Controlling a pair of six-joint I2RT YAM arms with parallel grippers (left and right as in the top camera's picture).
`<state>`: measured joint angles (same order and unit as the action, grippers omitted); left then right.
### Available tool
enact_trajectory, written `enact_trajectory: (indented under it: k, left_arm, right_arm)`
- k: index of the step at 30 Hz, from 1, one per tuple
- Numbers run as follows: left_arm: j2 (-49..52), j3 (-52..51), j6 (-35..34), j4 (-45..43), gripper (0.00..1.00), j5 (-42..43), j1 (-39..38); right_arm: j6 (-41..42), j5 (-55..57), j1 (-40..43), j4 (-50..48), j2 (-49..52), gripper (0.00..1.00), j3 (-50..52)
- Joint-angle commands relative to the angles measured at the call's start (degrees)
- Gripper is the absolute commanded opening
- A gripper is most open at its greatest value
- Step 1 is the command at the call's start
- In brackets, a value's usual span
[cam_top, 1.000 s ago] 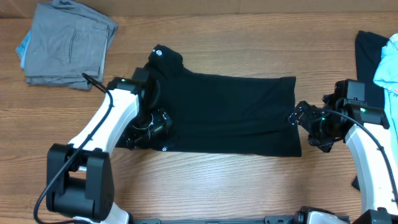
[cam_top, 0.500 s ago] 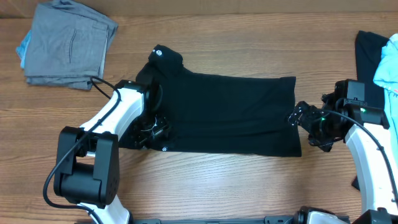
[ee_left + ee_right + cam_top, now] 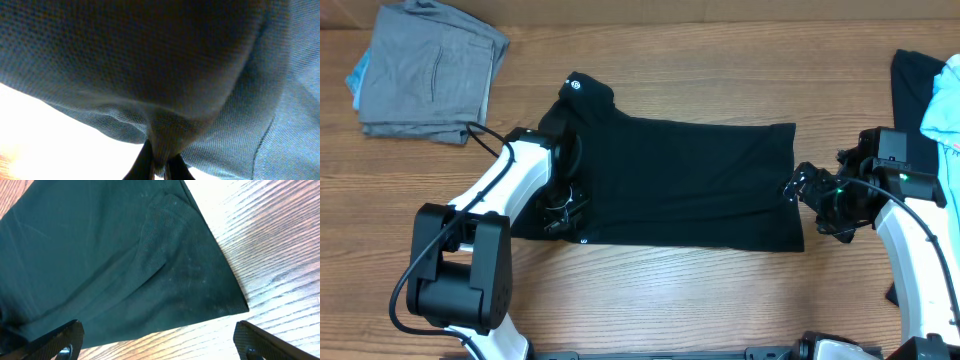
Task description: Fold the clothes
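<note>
The black shirt (image 3: 690,185) lies spread flat in the middle of the wooden table (image 3: 650,300), with its round white logo (image 3: 575,84) up at its ten o'clock corner. The left claw (image 3: 560,213) is down at the shirt's eight o'clock corner, its fingers (image 3: 140,165) pressed together on a small pinch of the fabric, while the right claw (image 3: 157,340) hangs spread wide over the four o'clock corner, gripping nothing. A folded grey garment (image 3: 430,70) sits at the table's ten o'clock with a bit of light blue cloth (image 3: 353,78) under it, and a black piece (image 3: 910,85) and a light blue piece (image 3: 945,100) lie at the three o'clock edge.
</note>
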<state>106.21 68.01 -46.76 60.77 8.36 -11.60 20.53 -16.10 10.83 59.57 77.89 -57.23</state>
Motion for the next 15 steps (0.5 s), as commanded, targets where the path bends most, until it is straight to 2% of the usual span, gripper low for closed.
enact_trajectory:
  k: [1,3,4,5,7,8,9,15]
  left_arm:
    - [0.5,2.2,0.8,-0.7,0.04,-1.5,0.1]
    - [0.5,2.3,1.0,-0.8,0.06,-1.2,0.1]
    - [0.5,2.3,1.7,-0.4,0.15,-1.2,0.1]
    - [0.5,2.3,2.2,0.0,0.29,-1.4,0.1]
    - [0.5,2.3,2.6,1.4,0.78,-3.3,0.1]
    - [0.5,2.3,2.6,1.9,0.96,-4.5,0.1]
    - [0.5,2.2,2.6,2.1,1.00,-5.3,0.3]
    - [0.6,1.8,2.6,0.9,1.00,-5.8,1.7]
  right_arm:
    - [-0.7,-0.1,0.1,-0.3,-0.4,1.00,-1.0]
    - [-0.7,-0.1,0.1,-0.2,-0.4,1.00,-1.0]
    - [-0.7,-0.1,0.1,-0.2,-0.4,1.00,-1.0]
    - [-0.7,-0.1,0.1,-0.2,-0.4,1.00,-1.0]
    - [-0.7,-0.1,0.1,-0.2,-0.4,1.00,-1.0]
    - [-0.7,-0.1,0.1,-0.2,-0.4,1.00,-1.0]
    - [-0.7,-0.1,0.1,-0.2,-0.4,1.00,-1.0]
    - [-0.9,-0.1,0.1,0.2,-0.4,1.00,-1.0]
